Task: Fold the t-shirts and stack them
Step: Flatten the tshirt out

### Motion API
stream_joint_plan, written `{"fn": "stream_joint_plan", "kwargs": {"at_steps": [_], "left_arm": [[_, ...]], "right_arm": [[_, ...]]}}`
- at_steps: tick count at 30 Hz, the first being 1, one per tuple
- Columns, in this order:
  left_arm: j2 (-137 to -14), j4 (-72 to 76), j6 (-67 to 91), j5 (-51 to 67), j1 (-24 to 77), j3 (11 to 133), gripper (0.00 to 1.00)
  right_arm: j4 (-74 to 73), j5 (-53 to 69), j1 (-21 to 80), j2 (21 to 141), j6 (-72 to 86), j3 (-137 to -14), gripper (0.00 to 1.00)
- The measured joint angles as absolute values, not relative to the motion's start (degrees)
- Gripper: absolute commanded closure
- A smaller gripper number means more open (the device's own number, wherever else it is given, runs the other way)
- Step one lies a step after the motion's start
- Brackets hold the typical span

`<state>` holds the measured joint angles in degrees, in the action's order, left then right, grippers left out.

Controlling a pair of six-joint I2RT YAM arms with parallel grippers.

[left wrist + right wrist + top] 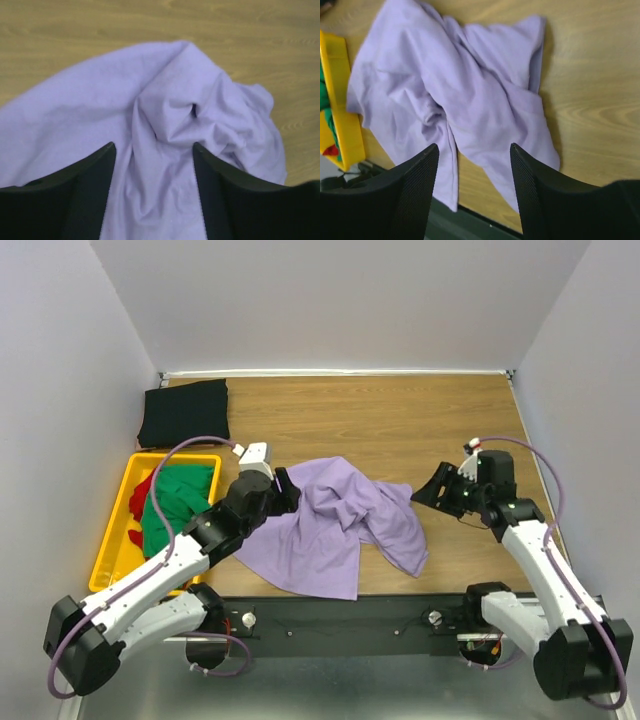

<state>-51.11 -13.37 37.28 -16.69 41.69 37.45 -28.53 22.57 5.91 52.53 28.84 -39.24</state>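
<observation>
Because the lavender t-shirt (335, 525) lies crumpled and half opened near the middle of the tabletop (400, 420), with one edge hanging over the near side, I judge that it is the piece being worked on now and that it must first be spread flat. The left end effector (285, 490) stands at the 9 o'clock side of this shirt. In the left wrist view its fingers (85, 195) are well apart, with wrinkled purple cloth lying under the gap, and they pinch nothing. The right end effector (430, 490) is at the 3 o'clock side, just beside the sleeve end. In the right wrist view its fingers (410, 200) are also wide apart and empty, looking down on the shirt from above it. Two arms on opposite sides probably means each one will take one edge, so the cloth can be pulled straight.

The black t-shirt (185, 412) rests as a flat, nearly square packet in the far corner at 10 o'clock, apart from the rest. It seems folded and may be the base of the stack. The green t-shirt (175, 502) and the red t-shirt (140, 495) are bunched together in the yellow crate (110, 540) at 9 o'clock, apparently waiting.

The count: four t-shirts, one of each colour, one crate and two end effectors.
</observation>
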Motion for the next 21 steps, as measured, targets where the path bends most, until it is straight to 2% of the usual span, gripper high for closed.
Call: {"fn": "stream_joint_plan", "kwargs": {"at_steps": [5, 10, 17, 21], "left_arm": [[-55.99, -11.66, 42.52, -11.09, 41.69, 33.12, 0.44], [-60.55, -9.89, 47.33, -7.46, 40.82, 29.85, 0.44], [-60.62, -5.52, 51.09, -1.78, 26.63, 21.43, 0.47], [-61.89, -5.23, 51.05, -0.03, 24.49, 20.69, 0.46]], "right_arm": [[-27.51, 22.76, 8.73, 57.32, 30.20, -37.10, 0.39], [-23.77, 17.45, 9.28, 63.02, 31.90, -36.75, 0.42], [-15.62, 15.18, 9.28, 73.58, 34.59, -36.77, 0.42], [-10.24, 15.22, 9.28, 77.97, 36.38, -36.77, 0.42]]}}
